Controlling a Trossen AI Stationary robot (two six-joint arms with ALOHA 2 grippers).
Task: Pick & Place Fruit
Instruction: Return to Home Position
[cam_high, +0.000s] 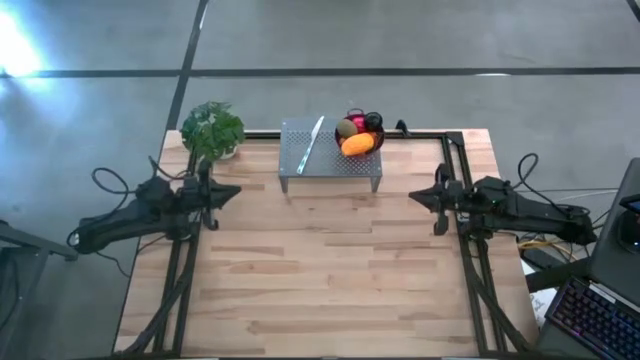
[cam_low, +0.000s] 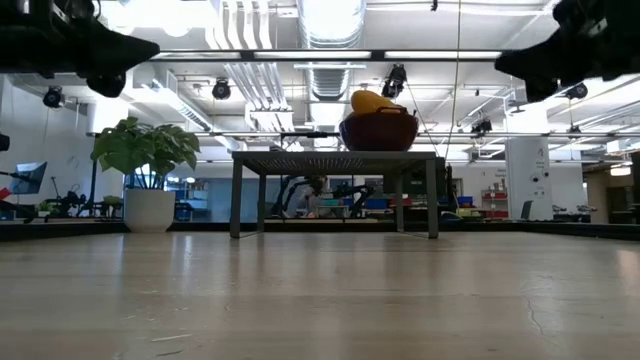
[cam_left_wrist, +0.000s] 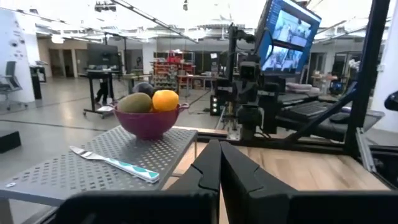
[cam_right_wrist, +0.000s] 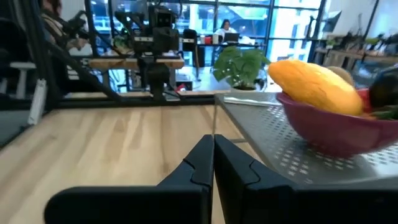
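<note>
Fruit (cam_high: 357, 134) heaped in bowl (cam_low: 379, 135) — long orange one (cam_high: 358, 145) topmost.

Overhead, table-level, two inward wrist views, all on shelf (cam_high: 340, 165)

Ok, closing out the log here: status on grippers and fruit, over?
Left gripper shut, empty, left side. Right gripper shut, empty, right side. Fruit piled in purple bowl on grey shelf. White utensil beside bowl, not blocking.

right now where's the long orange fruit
In the high view the long orange fruit lies in the purple bowl at the right end of the metal shelf, at the table's far edge, beside the olive-green fruit.
</note>
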